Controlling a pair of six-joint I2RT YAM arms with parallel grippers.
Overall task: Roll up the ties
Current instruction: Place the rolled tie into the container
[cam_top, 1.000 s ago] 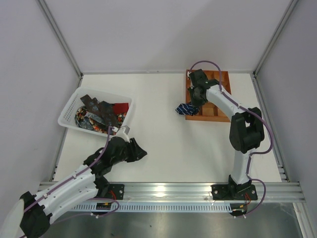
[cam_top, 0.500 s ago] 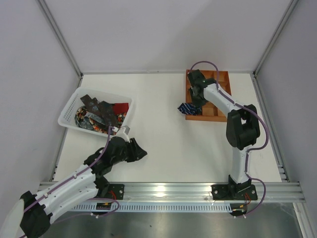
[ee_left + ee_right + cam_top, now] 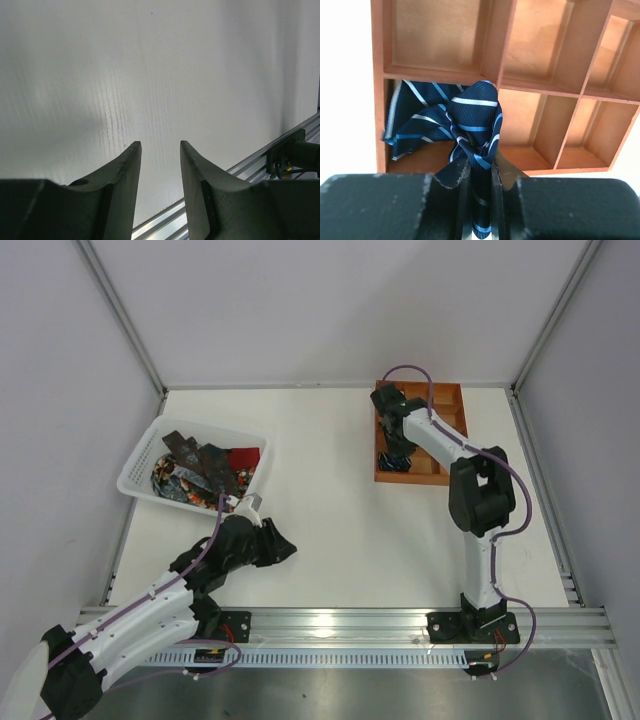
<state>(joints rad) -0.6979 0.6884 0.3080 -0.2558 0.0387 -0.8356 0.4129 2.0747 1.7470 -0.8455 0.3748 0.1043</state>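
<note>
Since a moment before, the right arm had swung the navy tie [image 3: 465, 125] off the tray's left edge and in over the tray [image 3: 379, 75], while the left arm had not stirred. The right gripper [image 3: 479, 170] was pinched nearly closed on a gathered fold of that tie. The cloth looked like a fine ribbed weave with a slight sheen, dark navy crossed by thin light-blue diagonal stripes. It was loosely bunched rather than neatly coiled. The pinched part ran up from the fingers, and the wider folds spread leftward into the tray's near-left compartment. I could not make out a clear long axis.

The tray was orange-brown, smooth, and split into rectangular bins. Well apart, the white slotted basket [image 3: 135, 465] held the other ties [image 3: 200, 465] in a heap. The left gripper [image 3: 160, 150] hung partly parted over the white table [image 3: 330, 510], holding nothing.
</note>
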